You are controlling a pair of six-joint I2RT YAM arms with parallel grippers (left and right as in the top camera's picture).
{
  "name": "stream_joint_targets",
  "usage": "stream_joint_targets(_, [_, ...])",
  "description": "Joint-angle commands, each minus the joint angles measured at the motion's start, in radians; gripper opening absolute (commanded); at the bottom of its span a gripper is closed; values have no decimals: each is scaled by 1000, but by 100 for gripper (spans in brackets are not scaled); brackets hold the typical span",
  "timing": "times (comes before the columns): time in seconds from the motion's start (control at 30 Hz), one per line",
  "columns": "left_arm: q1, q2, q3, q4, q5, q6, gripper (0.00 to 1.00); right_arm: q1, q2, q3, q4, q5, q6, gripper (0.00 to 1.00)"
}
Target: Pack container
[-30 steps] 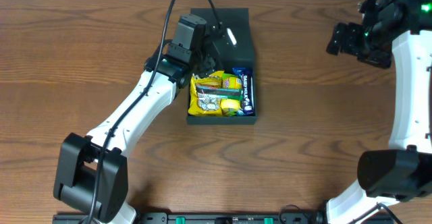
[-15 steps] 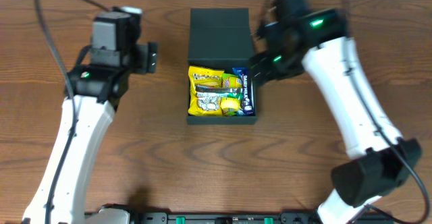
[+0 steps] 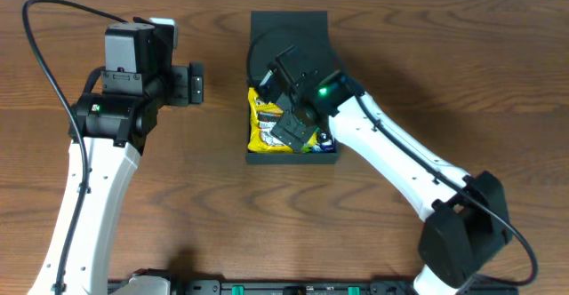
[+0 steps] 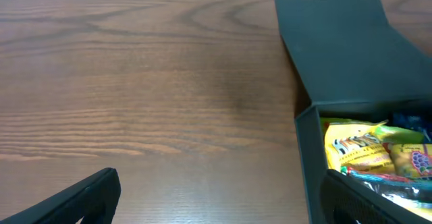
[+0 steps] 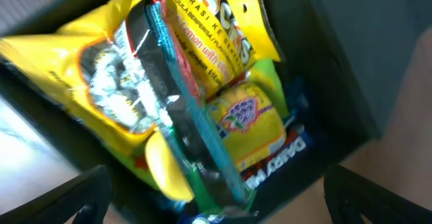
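The container (image 3: 292, 159) is a dark teal-green box in the middle of the table. Its flap lid (image 3: 307, 25) lies open toward the far side. It holds yellow snack packets (image 3: 263, 136) and a blue packet (image 3: 326, 140). My right gripper (image 3: 286, 108) hovers open directly over the contents. The right wrist view shows its jaws (image 5: 216, 210) spread above the yellow packets (image 5: 202, 21) and the blue packet (image 5: 283, 158). My left gripper (image 3: 196, 83) is open and empty, left of the box. In the left wrist view the jaws (image 4: 223, 210) face the box wall (image 4: 307, 150).
Brown wooden table (image 3: 444, 55) all round the box. The right arm reaches across the right half of the table from the front right. The left arm stands along the left side.
My left gripper has pulled out of the box and moved off to the left. My right gripper has swung in from the far right and now sits over the box contents.
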Motion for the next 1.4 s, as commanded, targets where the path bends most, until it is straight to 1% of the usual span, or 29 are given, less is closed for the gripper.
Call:
stream_joint_targets(0.0, [3, -19, 2, -3, 23, -8, 95, 2, -1, -37, 55, 27, -98, 99])
stream_joint_targets(0.13, [8, -19, 2, -3, 23, -8, 95, -3, 7, -62, 116, 9, -99, 99])
stream_joint_targets(0.23, [21, -19, 2, -3, 24, -13, 95, -3, 21, -62, 119, -19, -101, 95])
stream_joint_targets(0.33, [42, -19, 2, -5, 28, -30, 95, -4, 43, -62, 123, -19, -101, 93])
stream_joint_targets(0.5, [60, -19, 2, -6, 50, -30, 95, -3, 84, -62, 129, -19, -101, 86])
stream_joint_targets(0.6, [63, -19, 2, -6, 50, -30, 95, -4, 90, -62, 130, -18, -101, 75])
stream_joint_targets(0.67, [63, -19, 2, -6, 50, -30, 95, -4, 90, -62, 137, -18, -101, 66])
stream_joint_targets(0.83, [63, -19, 2, -7, 50, -30, 95, -3, 90, -61, 162, 12, -97, 52])
stream_joint_targets(0.9, [62, -19, 2, -7, 50, -31, 95, -3, 90, -61, 166, 13, -97, 47])
stream_joint_targets(1.0, [62, -19, 2, -7, 50, -34, 95, -3, 90, -61, 174, 24, -97, 36])
stream_joint_targets(1.07, [62, -19, 2, -8, 50, -34, 95, -4, 90, -61, 180, 24, -97, 35])
stream_joint_targets(1.13, [62, -19, 2, -10, 50, -34, 95, -4, 90, -61, 191, 28, -97, 32])
stream_joint_targets(1.23, [62, -19, 2, -16, 50, -34, 95, -7, 90, -61, 226, 60, -97, 32])
stream_joint_targets(1.37, [62, -19, 2, -29, 50, -34, 95, -23, 90, -61, 316, 113, -111, 32])
